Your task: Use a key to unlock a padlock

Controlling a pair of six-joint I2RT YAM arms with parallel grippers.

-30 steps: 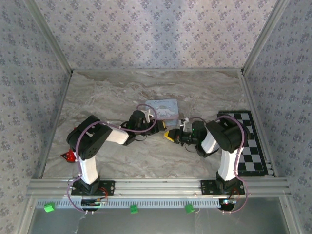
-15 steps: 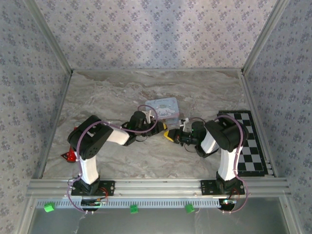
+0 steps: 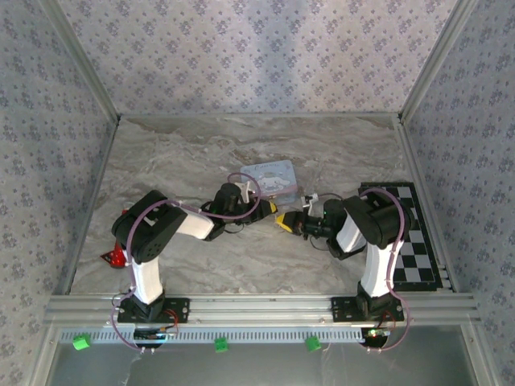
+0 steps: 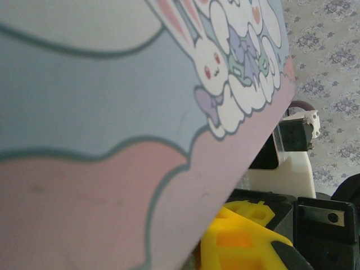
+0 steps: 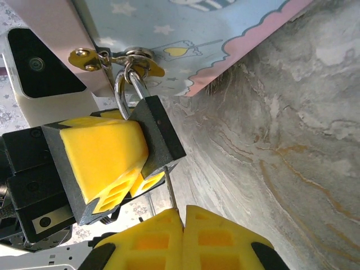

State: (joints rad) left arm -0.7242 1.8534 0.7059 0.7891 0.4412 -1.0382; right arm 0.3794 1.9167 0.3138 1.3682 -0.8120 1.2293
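We find the right gripper point(image 5: 183, 216) clenched on the key point(image 5: 170, 188), a thin steel shaft rising from between its moulded yellow fingers into the base of the padlock point(image 5: 160, 132). The padlock, a small matte black block, sits mid-table just near of the tin, and the left gripper point(image 5: 121, 157) appears clamped on its body. We judge the step to be seating and turning the key: align the shaft with the keyway, brace the body, twist without bending. Beyond, the polished curved shackle point(image 5: 121, 93) passes through brass fittings point(image 5: 84, 57) on the glossy pale-blue tin point(image 5: 225, 34), over the veined marble-look table point(image 5: 292, 140).
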